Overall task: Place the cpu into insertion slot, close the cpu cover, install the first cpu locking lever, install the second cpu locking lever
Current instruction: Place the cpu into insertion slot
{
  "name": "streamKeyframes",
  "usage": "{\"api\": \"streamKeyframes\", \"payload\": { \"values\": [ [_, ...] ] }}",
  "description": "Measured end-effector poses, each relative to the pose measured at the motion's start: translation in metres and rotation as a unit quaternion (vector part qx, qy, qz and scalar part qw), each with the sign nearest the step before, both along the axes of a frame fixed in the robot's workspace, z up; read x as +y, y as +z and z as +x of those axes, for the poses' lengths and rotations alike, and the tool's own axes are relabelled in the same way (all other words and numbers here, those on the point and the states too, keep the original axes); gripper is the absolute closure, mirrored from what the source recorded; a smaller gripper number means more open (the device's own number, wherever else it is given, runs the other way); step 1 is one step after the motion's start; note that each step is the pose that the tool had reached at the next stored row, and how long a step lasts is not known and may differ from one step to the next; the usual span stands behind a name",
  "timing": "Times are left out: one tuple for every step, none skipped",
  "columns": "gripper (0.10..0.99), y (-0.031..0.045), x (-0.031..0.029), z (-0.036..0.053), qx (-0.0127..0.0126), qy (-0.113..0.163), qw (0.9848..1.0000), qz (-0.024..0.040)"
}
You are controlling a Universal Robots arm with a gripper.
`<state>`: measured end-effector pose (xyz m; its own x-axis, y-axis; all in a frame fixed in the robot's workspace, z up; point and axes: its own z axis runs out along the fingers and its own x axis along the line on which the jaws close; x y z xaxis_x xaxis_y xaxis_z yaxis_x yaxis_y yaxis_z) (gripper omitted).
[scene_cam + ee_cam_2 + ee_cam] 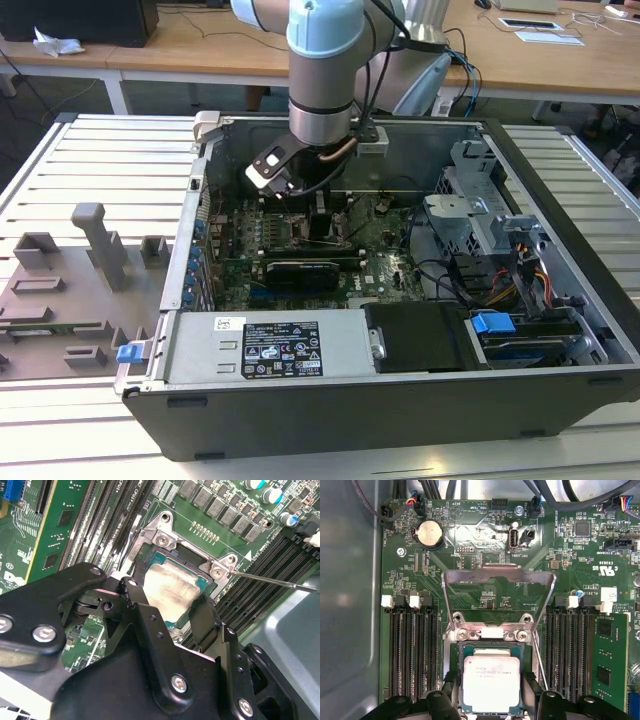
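Observation:
The cpu (pixel 491 682) (pixel 170 587), a pale silver square chip, lies flat in the insertion slot (pixel 456 652) (pixel 150 532) on the green board. My gripper (pixel 491 702) (pixel 167 607) hangs low over it, a black finger (pixel 440 700) (pixel 132 597) on each side of the chip, close to its edges and slightly apart from it. The cpu cover (pixel 498 571) stands swung up and open behind the socket. A thin wire locking lever (pixel 280 580) (pixel 538 655) juts out beside the socket. In the exterior view the gripper (pixel 315 205) reaches down into the open computer case (pixel 318 361).
Rows of long black memory slots (pixel 412 650) (pixel 570 650) flank the socket. A power supply (pixel 270 350), cables and a drive cage (pixel 480 220) crowd the case. A grey fixture tray (pixel 70 290) lies on the slatted table at the exterior view's left.

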<state>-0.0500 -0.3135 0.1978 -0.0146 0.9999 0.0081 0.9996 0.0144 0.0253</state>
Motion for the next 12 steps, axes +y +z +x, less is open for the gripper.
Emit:
{"api": "streamKeyframes", "payload": {
  "values": [
    [0.471,0.0,0.0,0.0,0.0,0.0,1.0,0.0],
    [0.471,0.0,0.0,0.0,-0.0001,0.0,1.0,0.0001],
    [0.471,0.0006,0.0,0.0,0.0,0.0,1.0,0.0],
    [0.471,0.0048,-0.0001,0.0,0.0,0.0,1.0,0.0],
    [0.471,0.0081,-0.0001,0.0,0.0,0.0,1.0,0.0001],
    [0.471,0.0105,-0.0001,0.0,-0.0001,0.0,1.0,0.0],
    [0.471,0.0121,-0.0001,0.0,0.0,0.0,1.0,0.0],
    [0.471,0.0142,-0.0001,0.0,0.0,0.0,1.0,0.0],
    [0.482,0.0179,-0.0001,0.0,-0.0001,0.0,1.0,0.0001],
    [0.482,0.0199,-0.0001,0.0,-0.0001,0.0,1.0,0.0001],
    [0.549,0.0229,-0.0001,0.0,0.0,0.0,1.0,0.0],
    [0.616,0.028,-0.0001,0.0,-0.0001,0.0,1.0,0.0001]
  ]
}}
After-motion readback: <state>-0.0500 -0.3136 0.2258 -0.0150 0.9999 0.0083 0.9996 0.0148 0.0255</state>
